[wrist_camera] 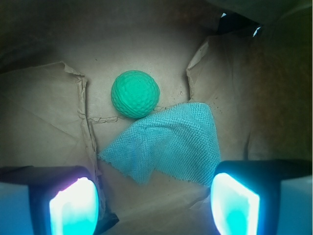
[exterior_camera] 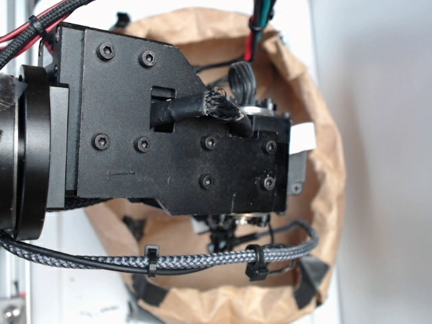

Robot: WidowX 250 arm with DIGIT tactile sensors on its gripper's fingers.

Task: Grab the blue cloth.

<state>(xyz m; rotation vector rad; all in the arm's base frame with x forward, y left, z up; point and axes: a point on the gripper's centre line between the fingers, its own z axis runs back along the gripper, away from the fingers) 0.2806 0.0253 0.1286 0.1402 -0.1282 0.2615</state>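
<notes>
1. Gripper [wrist_camera: 154, 203] fingertips [wrist_camera: 73, 208] spread wide, nothing between them, hovering inside brown paper bag [wrist_camera: 44, 112].
2. Blue cloth [wrist_camera: 168, 144] flat on bag floor, between and ahead of the fingertips.
3. Green dimpled ball [wrist_camera: 135, 94] touches cloth's far edge.

In the wrist view, the cloth [wrist_camera: 168, 142] lies flat on the floor of the paper bag [wrist_camera: 44, 112], near the middle. The ball [wrist_camera: 135, 94] sits just beyond it, toward the far left, touching or all but touching the cloth's far edge. The bag's walls rise on the left, right and far sides. The gripper [wrist_camera: 154, 203] hangs on the near side, its jaws spread apart, one at near left, one at near right of the cloth. In the exterior view, the arm [exterior_camera: 169, 128] lies across the bag's mouth, hiding its contents.
</notes>
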